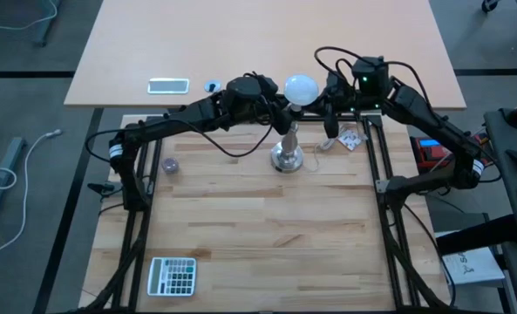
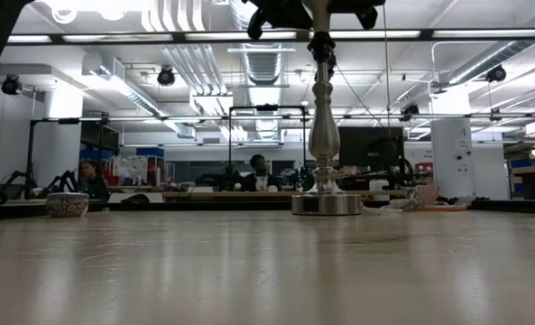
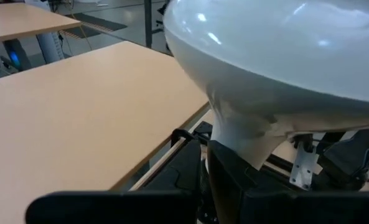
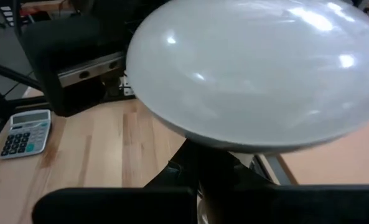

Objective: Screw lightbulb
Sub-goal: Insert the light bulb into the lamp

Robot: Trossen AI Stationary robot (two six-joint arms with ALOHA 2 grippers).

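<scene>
In the high view, the lightbulb sits at the top of the silver stand, whose round base rests on the wooden bench at about 12 o'clock from the bench middle, near its far edge. The left tool reaches the stand top from 9 o'clock and the right tool from 3 o'clock, so both meet just under the globe. A calculator lies at 7 o'clock near the front left corner, a small round object lies at 9 o'clock of the stand base, and a phone lies on the pale table beyond. In the low view, the stand rises upright from its base, and dark tool parts close around its top at 12 o'clock; the bulb itself is out of this picture. A small bowl stands far at 9 o'clock, and a seated person shows in the room behind. In the left wrist view, the white bulb fills the picture very near, and its neck goes down between the dark fingers; the left tool is nearly closed and seems to grip at the neck. In the right wrist view, the globe again fills the picture, above the dark fingers, which are fully closed; I cannot tell if they hold something.
</scene>
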